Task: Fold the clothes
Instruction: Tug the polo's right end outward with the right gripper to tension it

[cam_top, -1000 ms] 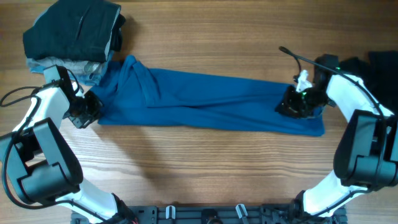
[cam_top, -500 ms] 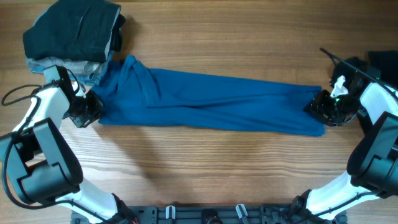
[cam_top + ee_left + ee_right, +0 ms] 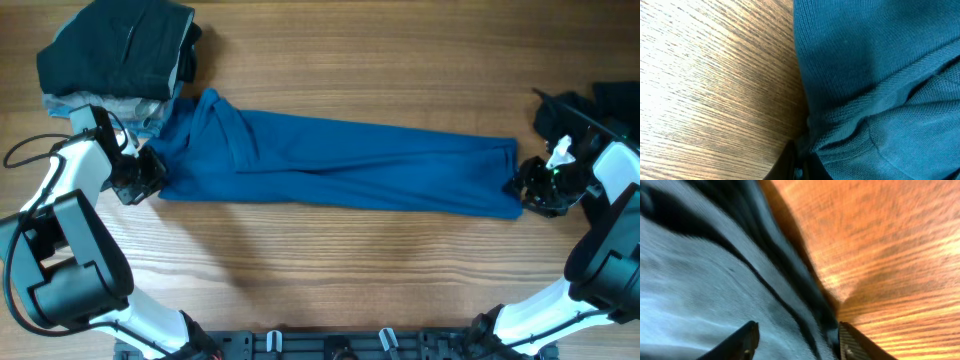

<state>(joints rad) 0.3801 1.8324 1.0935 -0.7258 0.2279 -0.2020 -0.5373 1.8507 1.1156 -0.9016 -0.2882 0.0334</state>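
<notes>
1. Grippers first, two of them, one at each end of the cloth. The left gripper [image 3: 148, 176] is clenched on the left edge of the polo shirt [image 3: 340, 165] — its wrist view shows knit bunched right at the fingertip, so I read it as an anchor pinning that end down.
2. The right gripper [image 3: 532, 190] sits just off the shirt's right end, jaws apart, nothing pinched. Its wrist view has both fingers [image 3: 747, 337] spread above the hem and the table [image 3: 320, 270]. Open like that, it is free to take a fresh hold.
3. One blue shirt, lying mid-table as a long narrow band from left to right, its right end slanting a little toward the near edge. The lengthwise fold looks done, and I judge a crosswise fold remains.
4. Farther back, left corner: one stack of dark and grey garments [image 3: 115, 60], at least two layers, touching the shirt's left end — parked out of the way, it seems.
5. Far right: one black garment [image 3: 615, 100], apart from the shirt.
</notes>
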